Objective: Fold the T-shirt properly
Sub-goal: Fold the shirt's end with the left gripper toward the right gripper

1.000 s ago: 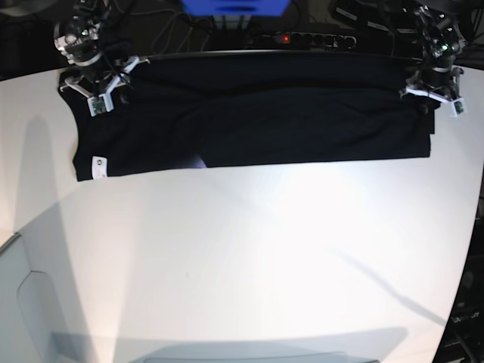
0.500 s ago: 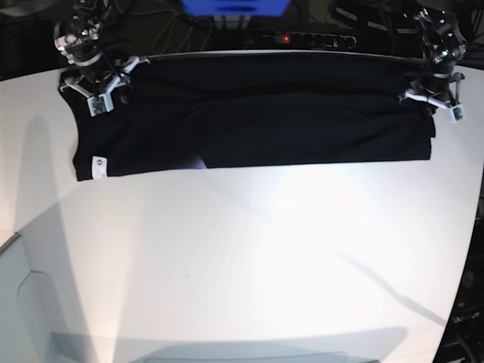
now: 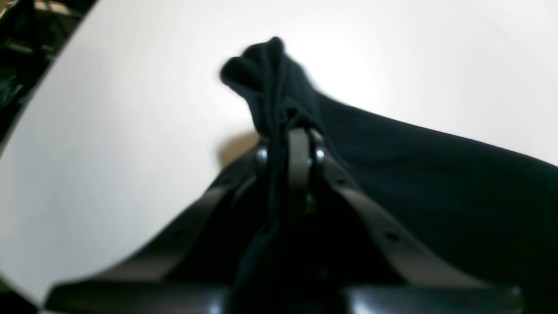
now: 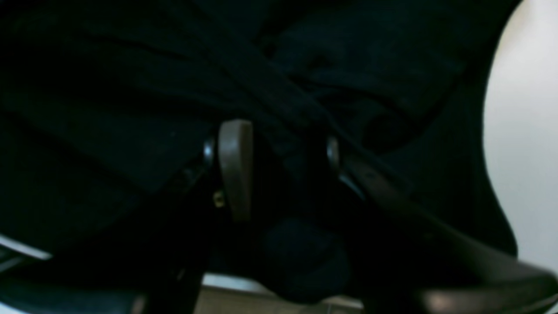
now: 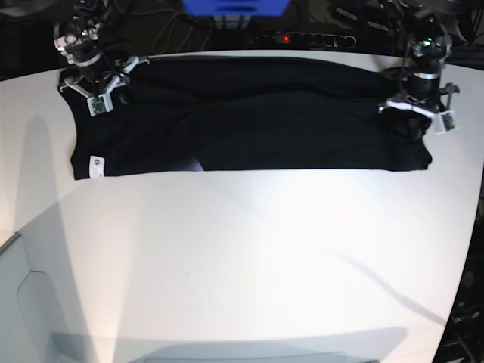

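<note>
White desk (image 5: 249, 257) filling most of the base view, bare across its near half, brightly lit at the middle. Black T-shirt (image 5: 249, 121) spread as a long band along the far edge of the desk, reaching from near the far left corner almost to the far right corner; folded lengthwise, with a crease running across it; near edge straight, right end rounded and bunched. Small white tag (image 5: 96, 166) at the near left corner of the cloth.

Left tool (image 3: 287, 139) at the right end of the T-shirt in the base view (image 5: 418, 108), near the far right corner of the desk; jaws pressed together on a gathered pinch of black fabric, a knot of cloth poking out past the tips, the rest of the shirt trailing off to the right in the left wrist view, white desk behind.

Right tool (image 4: 279, 152) at the left end of the T-shirt in the base view (image 5: 97, 89), by the far left corner of the desk; jaws standing apart, black fabric lying in the gap and all around them; grip on the cloth impossible to tell in the dark, blurred right wrist view. Strip of white desk at that view's right edge.
</note>
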Controlling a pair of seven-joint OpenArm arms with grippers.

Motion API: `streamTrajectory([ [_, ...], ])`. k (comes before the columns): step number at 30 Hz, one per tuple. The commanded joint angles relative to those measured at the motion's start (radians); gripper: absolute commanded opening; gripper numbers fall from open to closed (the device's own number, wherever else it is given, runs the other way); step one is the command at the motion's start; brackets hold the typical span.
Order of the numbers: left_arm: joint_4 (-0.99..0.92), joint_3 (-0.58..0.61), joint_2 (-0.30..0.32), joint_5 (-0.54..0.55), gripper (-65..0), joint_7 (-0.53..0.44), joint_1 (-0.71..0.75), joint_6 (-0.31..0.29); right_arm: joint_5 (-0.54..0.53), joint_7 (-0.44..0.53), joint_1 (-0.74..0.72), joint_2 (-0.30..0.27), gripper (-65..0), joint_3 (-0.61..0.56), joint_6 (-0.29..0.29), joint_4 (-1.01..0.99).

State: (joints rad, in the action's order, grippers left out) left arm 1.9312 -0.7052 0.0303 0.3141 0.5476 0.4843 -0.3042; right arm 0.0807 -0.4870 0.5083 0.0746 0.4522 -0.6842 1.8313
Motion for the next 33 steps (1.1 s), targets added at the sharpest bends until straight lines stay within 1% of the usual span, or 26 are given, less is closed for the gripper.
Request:
streamTrajectory([
  [1,0.029,0.026,0.003,0.010,-65.0,-0.027,0.017,-0.006,0.003,-0.003,0.005,-0.005,-42.7,0.004,-0.014,0.011],
  [8,0.038,0.284,-0.005,0.010,-65.0,-0.036,0.070,0.010,0.003,-0.003,0.005,-0.003,-42.7,0.004,-0.014,0.011],
  [13,0.038,0.471,0.001,0.010,-65.0,-0.037,0.089,0.121,0.003,-0.003,0.005,-0.003,-42.7,0.004,-0.014,0.011],
  [18,0.038,0.618,0.004,0.010,-65.0,-0.037,0.081,0.185,0.003,-0.003,0.005,0.003,-42.7,0.004,-0.014,0.011],
  [20,0.037,0.672,0.004,0.010,-65.0,-0.037,0.081,0.222,0.003,-0.003,0.005,0.009,-42.7,0.004,-0.014,0.011],
  [22,0.037,0.709,-0.005,0.010,-65.0,-0.039,0.080,0.282,0.003,-0.003,0.005,0.009,-42.7,0.004,-0.014,0.011],
  [24,0.038,0.747,-0.019,0.015,-65.0,-0.039,0.080,0.357,0.003,-0.003,0.005,0.011,-42.7,0.004,-0.014,0.011],
  [27,0.032,0.801,-0.030,0.017,-65.0,-0.039,0.063,0.431,0.003,-0.003,0.005,0.011,-42.7,0.004,-0.014,0.011],
  [29,0.030,0.841,-0.030,0.017,-65.0,-0.039,0.055,0.460,0.003,-0.003,0.005,0.011,-42.7,0.004,-0.014,0.011],
  [33,0.034,0.899,-0.023,0.015,-65.0,-0.039,0.037,0.468,0.003,-0.003,0.005,0.011,-42.7,0.004,-0.014,0.011],
])
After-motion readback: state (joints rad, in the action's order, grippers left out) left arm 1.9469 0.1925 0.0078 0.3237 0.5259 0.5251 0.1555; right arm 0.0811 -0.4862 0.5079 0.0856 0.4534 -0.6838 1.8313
